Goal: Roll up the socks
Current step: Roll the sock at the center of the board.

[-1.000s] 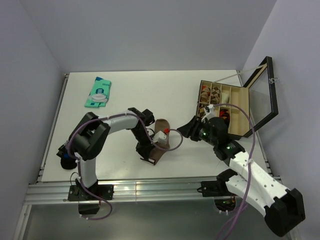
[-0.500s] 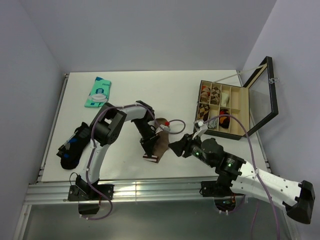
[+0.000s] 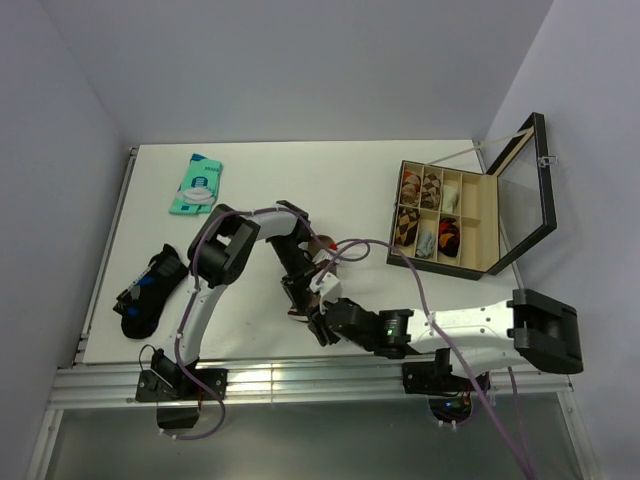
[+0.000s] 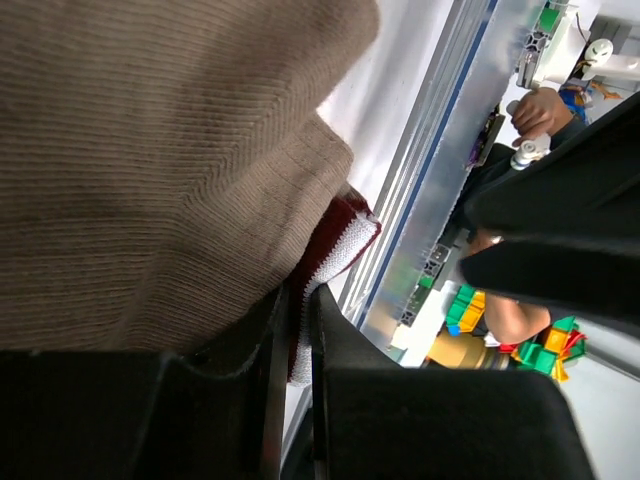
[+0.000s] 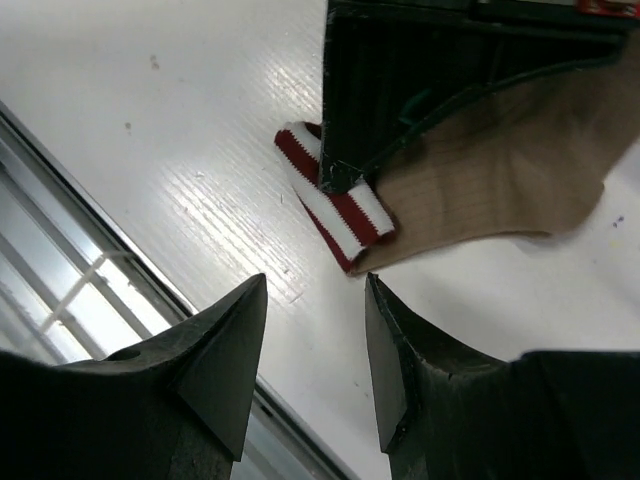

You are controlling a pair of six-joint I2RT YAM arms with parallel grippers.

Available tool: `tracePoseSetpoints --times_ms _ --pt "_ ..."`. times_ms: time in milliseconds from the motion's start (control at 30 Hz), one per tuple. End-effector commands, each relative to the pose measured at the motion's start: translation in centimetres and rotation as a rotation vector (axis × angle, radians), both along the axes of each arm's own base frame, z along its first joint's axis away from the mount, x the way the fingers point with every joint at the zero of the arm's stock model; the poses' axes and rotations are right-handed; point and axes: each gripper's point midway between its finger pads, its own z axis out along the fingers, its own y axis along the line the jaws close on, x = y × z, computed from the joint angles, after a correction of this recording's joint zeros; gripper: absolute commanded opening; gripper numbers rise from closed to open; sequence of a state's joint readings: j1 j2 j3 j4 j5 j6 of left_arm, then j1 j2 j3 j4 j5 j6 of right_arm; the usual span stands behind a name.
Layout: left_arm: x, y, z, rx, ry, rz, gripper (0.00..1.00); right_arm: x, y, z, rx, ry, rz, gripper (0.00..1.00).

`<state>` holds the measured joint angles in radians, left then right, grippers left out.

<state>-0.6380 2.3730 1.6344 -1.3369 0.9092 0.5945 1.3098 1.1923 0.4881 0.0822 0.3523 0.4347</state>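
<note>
On white table (image 3: 300, 180), left hand (image 4: 300, 305) pinching ribbed tan sock (image 4: 150, 150), right hand (image 5: 312, 292) apart.

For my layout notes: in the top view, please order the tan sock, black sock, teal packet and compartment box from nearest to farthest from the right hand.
From the right hand:
1. tan sock, just ahead of it
2. compartment box, right side
3. black sock, far left, and teal packet, back left: too close to call

Teal packet (image 3: 196, 186) lies far left; compartment box (image 3: 478, 230) (lid raised) sits right.
</note>
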Motion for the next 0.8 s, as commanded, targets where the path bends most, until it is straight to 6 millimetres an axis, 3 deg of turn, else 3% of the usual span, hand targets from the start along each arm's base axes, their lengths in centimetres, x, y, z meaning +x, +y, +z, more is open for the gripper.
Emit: tracePoseSetpoints --times_ms 0,333,767 --pt "1.7 0.5 -3.1 0.040 -0.114 -0.051 0.04 1.3 2.4 1.9 0.003 -0.120 0.043 0.51" --pt "1.5 0.8 -3.6 0.064 -0.088 -0.057 0.06 1.6 5.1 0.2 -0.153 -0.173 0.135 0.51" --pt "1.2 1.1 -3.1 0.058 -0.077 -0.077 0.10 3.2 3.7 -3.5 -0.391 -0.208 0.069 0.49"
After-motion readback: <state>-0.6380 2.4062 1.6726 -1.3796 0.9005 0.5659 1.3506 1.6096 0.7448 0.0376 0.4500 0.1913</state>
